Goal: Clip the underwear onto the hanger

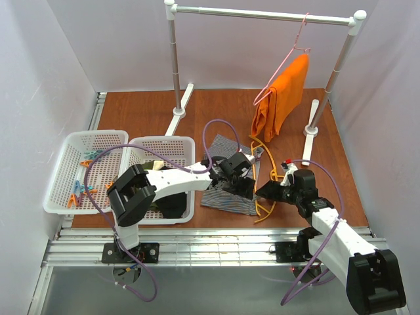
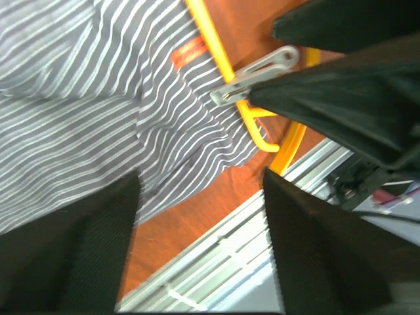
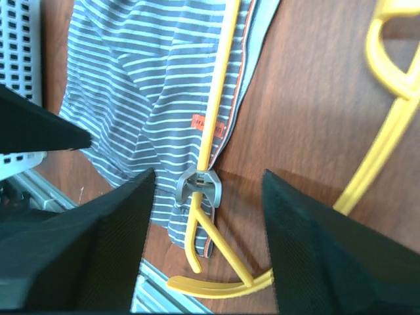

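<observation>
The grey striped underwear (image 1: 226, 197) lies flat on the wooden table to the right of the baskets. The yellow hanger (image 1: 266, 207) lies along its right edge. A grey clothespin (image 3: 199, 187) sits on the hanger bar (image 3: 213, 125) and pinches the underwear (image 3: 125, 85) near its orange tag (image 3: 209, 125). My right gripper (image 3: 209, 177) hovers open above this clothespin, a finger on each side, touching nothing. My left gripper (image 2: 200, 180) is open over the underwear's near edge (image 2: 79, 98), with that edge and the table between its fingers. The same clothespin (image 2: 259, 72) and hanger (image 2: 210, 39) show beside it.
Two white baskets stand at the left, one (image 1: 85, 170) with coloured clothespins, the other (image 1: 164, 147) with dark clothes. At the back a rail (image 1: 262, 14) carries a pink wire hanger with orange cloth (image 1: 282, 98). The metal table edge (image 1: 216, 239) is close.
</observation>
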You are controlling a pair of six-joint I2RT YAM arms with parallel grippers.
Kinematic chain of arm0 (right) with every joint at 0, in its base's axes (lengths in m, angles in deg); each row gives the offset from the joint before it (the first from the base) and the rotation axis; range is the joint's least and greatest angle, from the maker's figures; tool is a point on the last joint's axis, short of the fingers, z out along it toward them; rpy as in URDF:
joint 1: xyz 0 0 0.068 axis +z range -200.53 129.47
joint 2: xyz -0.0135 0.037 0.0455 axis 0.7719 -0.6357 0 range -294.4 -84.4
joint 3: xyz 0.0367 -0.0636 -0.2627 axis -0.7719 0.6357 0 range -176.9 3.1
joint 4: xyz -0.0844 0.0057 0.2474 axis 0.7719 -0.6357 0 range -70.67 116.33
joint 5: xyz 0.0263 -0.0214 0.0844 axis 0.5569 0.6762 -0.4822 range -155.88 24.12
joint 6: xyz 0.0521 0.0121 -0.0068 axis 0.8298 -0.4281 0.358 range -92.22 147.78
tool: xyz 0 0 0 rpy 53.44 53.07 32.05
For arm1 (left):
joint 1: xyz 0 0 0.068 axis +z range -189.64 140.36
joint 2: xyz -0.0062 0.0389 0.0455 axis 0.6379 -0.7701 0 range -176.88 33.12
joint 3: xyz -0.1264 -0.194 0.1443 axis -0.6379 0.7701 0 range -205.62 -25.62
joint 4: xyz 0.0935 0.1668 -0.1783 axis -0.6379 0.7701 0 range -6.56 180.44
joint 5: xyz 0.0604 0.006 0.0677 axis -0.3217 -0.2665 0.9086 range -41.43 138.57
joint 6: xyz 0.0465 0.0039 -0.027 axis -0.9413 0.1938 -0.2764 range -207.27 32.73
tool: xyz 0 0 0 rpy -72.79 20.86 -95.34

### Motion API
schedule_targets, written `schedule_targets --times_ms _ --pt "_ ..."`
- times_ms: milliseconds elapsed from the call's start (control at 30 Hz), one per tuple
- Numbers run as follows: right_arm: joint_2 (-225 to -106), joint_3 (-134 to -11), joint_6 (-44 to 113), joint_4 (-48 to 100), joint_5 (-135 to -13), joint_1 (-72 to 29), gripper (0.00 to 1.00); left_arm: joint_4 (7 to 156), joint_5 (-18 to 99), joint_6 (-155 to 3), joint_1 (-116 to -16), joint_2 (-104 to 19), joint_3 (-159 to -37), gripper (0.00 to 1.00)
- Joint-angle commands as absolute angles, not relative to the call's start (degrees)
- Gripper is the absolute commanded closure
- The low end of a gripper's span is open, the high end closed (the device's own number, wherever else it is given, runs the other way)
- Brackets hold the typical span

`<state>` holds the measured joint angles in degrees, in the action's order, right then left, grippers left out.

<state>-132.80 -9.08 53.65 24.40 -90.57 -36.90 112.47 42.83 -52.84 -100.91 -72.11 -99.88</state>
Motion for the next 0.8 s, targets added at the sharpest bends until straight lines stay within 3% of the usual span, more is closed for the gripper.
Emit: schedule_targets --times_ms 0,33,100,233,400,600,767 --pt "-132.57 -14.47 50.91 20.19 -86.74 -36.55 0.40 112.89 45.58 -54.48 -100.72 -68.04 -102.52 0.29" --pt "-132.39 -15.35 50.29 19.22 -85.58 -36.64 0.37 112.45 45.84 -54.93 -100.72 -67.26 -102.79 0.20" --pt "-131.51 -18.34 48.28 16.76 -82.95 -36.73 0.30 111.48 46.46 -56.24 -100.90 -66.72 -103.40 0.15" --pt "-130.20 -23.87 45.11 12.11 -78.20 -37.60 0.13 112.08 51.09 -61.33 -101.95 -67.86 -108.40 0.13" --pt "-127.56 -29.58 40.71 6.22 -69.50 -42.52 0.04 116.30 53.14 -64.77 -103.79 -76.81 -122.63 0.13" --pt "-125.27 -32.32 41.05 3.40 -54.56 -49.99 0.02 124.38 55.77 -67.06 -104.15 -90.24 -137.74 0.16" --pt "-123.43 -35.04 42.37 2.25 -47.00 -54.03 0.02 127.47 55.51 -67.85 -104.15 -94.32 -139.35 0.22"
